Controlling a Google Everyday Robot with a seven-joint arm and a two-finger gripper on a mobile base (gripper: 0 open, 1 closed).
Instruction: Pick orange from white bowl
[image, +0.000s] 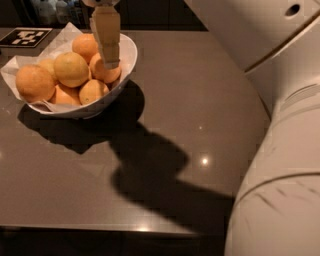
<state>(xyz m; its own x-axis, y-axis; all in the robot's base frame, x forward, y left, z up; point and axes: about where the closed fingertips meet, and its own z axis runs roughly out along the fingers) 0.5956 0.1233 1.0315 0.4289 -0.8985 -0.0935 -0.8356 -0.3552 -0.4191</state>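
Note:
The white bowl (126, 54) stands at the table's back left, lined with crinkled white paper and filled with several oranges (71, 69). My gripper (111, 61) hangs from the top edge of the view, its pale fingers pointing down over the right side of the bowl. The tip is right at an orange (102, 73) near the bowl's right rim. The gripper hides part of that orange and one behind it (84, 46).
The dark glossy table (200, 130) stretches to the right and front, with the arm's shadow across its middle. My white arm (280, 150) fills the right side of the view. A black-and-white marker tag (25, 36) lies at the back left.

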